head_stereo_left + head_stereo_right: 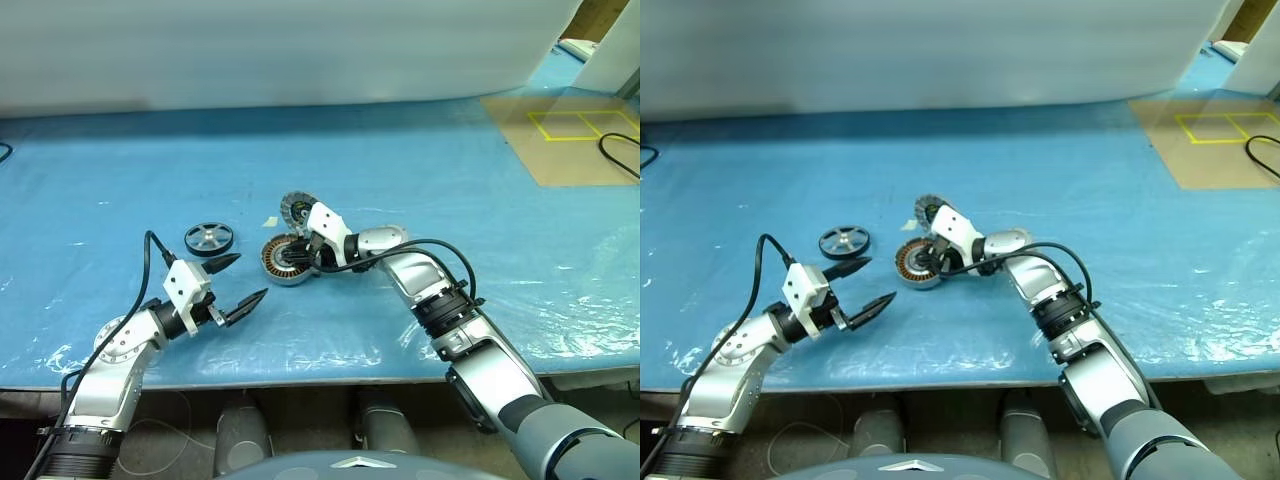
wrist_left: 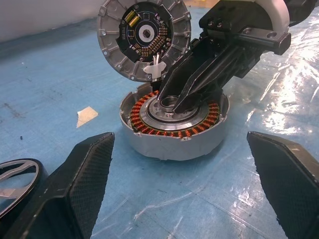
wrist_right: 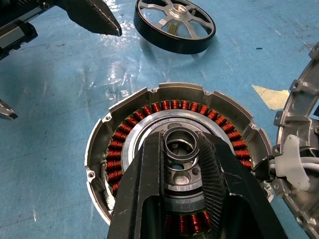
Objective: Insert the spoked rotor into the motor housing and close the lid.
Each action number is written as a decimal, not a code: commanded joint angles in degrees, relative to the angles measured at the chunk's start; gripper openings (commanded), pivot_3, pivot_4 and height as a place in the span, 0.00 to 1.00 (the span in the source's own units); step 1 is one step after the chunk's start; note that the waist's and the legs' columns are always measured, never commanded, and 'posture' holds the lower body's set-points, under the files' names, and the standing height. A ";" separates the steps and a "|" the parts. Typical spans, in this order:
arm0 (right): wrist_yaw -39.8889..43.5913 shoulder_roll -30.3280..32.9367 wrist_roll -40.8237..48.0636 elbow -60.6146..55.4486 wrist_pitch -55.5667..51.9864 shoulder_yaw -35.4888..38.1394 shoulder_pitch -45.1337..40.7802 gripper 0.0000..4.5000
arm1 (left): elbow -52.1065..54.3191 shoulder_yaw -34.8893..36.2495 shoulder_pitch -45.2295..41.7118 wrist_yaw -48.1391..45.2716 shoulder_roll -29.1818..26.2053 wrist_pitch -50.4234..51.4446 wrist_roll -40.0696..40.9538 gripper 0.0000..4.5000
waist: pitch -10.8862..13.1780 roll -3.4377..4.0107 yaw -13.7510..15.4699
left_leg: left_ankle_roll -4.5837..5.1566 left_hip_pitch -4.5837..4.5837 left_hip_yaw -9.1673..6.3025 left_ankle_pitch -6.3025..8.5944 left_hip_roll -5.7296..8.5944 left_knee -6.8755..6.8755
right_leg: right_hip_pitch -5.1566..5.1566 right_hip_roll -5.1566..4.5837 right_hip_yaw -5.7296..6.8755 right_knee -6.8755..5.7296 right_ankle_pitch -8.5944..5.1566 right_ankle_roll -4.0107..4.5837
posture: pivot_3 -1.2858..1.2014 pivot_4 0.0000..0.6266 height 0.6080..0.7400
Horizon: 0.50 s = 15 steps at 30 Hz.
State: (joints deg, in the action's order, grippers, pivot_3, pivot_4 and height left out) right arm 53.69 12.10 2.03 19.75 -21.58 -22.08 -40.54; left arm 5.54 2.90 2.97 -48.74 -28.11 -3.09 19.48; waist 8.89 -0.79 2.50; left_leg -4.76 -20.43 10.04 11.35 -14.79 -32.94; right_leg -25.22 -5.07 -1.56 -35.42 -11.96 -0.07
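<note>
A blue plastic sheet [image 1: 420, 170] covers the table, and all the parts sit close together around its middle. The motor housing [image 1: 283, 262] rests flat with its copper windings facing up and its middle empty. Its lid [image 1: 296, 209] stands open on edge at the far rim, circuit face toward the robot, joined to the housing by short white wires, so the cup is free to take a part.

The right gripper [image 3: 182, 149] reaches in from the right and bears down on the housing's central hub, its fingers nearly closed around the raised ring there; this looks like a steadying hold to stop the cup sliding. The left gripper [image 1: 238, 280] hovers just above the sheet near the housing, fingers spread wide and holding nothing.

The spoked rotor [image 1: 209, 238] lies flat on the sheet just left of the housing, beside the left gripper's far finger, untouched. Fetching it likely falls to the free left gripper.
</note>
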 commanded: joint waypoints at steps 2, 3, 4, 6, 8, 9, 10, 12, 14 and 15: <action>0.31 0.31 -0.42 0.67 0.09 -0.16 0.77 0.14 | 1.55 0.18 -0.32 -0.05 -0.27 -0.32 0.10 1.00 | 0.00 0.00 0.00 | 0.00 0.00 0.00 0.00 0.00 0.00 | 0.00 0.00 0.00 0.00 0.00 0.00 | 0.52 0.24 1.00; 0.30 0.35 -0.44 0.71 0.15 -0.16 0.83 0.21 | 1.56 0.18 -0.32 -0.04 -0.27 -0.33 0.08 1.00 | 0.00 0.00 0.00 | 0.00 0.00 0.00 0.00 0.00 0.00 | 0.00 0.00 0.00 0.00 0.00 0.00 | 0.52 0.24 1.00; 0.32 0.37 -0.44 0.69 0.15 -0.16 0.89 0.30 | 1.55 0.19 -0.32 -0.04 -0.28 -0.33 0.06 1.00 | 0.00 0.00 0.00 | 0.00 0.00 0.00 0.00 0.00 0.00 | 0.00 0.00 0.00 0.00 0.00 0.00 | 0.52 0.24 1.00; 0.51 0.25 -0.01 0.29 -0.25 0.08 1.12 0.43 | 1.55 0.19 -0.32 -0.06 -0.29 -0.31 0.01 1.00 | 0.00 0.00 0.00 | 0.00 0.00 0.00 0.00 0.00 0.00 | 0.00 0.00 0.00 0.00 0.00 0.00 | 0.52 0.24 1.00; 0.59 -0.58 1.73 -0.58 -1.90 1.41 1.19 0.58 | 1.55 0.18 -0.32 -0.11 -0.30 -0.25 -0.04 1.00 | 0.00 0.00 -0.01 | 0.00 0.01 0.00 0.00 0.00 0.00 | 0.01 0.00 0.00 0.00 0.00 0.00 | 0.52 0.24 1.00; 0.62 -1.13 2.90 -1.02 -2.80 2.29 1.09 0.65 | 1.54 0.17 -0.33 -0.13 -0.32 -0.23 -0.06 1.00 | 0.00 0.00 0.00 | 0.00 0.01 0.00 0.00 0.00 0.00 | 0.01 0.00 0.00 -0.01 0.00 0.00 | 0.52 0.24 1.00; 0.48 -1.85 4.29 -1.37 -3.96 3.47 0.83 0.65 | 1.47 0.14 -0.33 -0.17 -0.33 -0.22 -0.10 1.00 | 0.00 0.00 0.01 | 0.00 0.02 0.00 0.00 0.00 0.00 | 0.01 0.00 0.00 -0.02 0.00 0.00 | 0.52 0.24 1.00; 0.13 -2.73 5.77 -1.67 -5.34 4.84 0.33 0.65 | 1.34 0.06 -0.34 -0.24 -0.37 -0.19 -0.17 1.00 | 0.00 0.00 0.00 | 0.01 0.01 0.00 0.00 0.00 0.00 | 0.01 -0.01 0.00 -0.02 0.00 0.00 | 0.52 0.24 1.00; -0.16 -3.38 6.58 -1.77 -6.37 5.72 0.05 0.65 | 1.24 0.00 -0.35 -0.30 -0.39 -0.19 -0.23 1.00 | 0.00 0.00 0.01 | 0.01 0.00 0.00 0.00 0.00 0.01 | -0.01 0.00 0.00 -0.02 0.00 0.00 | 0.52 0.24 1.00; -0.34 -3.59 6.92 -1.80 -6.76 6.02 -0.02 0.65 | 1.20 -0.04 -0.36 -0.33 -0.41 -0.17 -0.27 1.00 | 0.00 0.00 0.00 | 0.00 0.00 0.00 0.00 -0.01 0.02 | -0.02 0.00 0.00 -0.01 0.00 0.00 | 0.52 0.24 1.00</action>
State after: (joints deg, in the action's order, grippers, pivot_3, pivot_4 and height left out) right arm 53.61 9.17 7.09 19.41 -27.65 -17.93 -39.75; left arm 5.44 2.70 2.84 -48.84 -28.12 -3.09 19.05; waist 8.89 -0.79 2.50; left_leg -4.75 -20.44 10.04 11.35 -14.80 -32.90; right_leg -25.24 -5.07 -1.56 -35.41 -11.96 -0.06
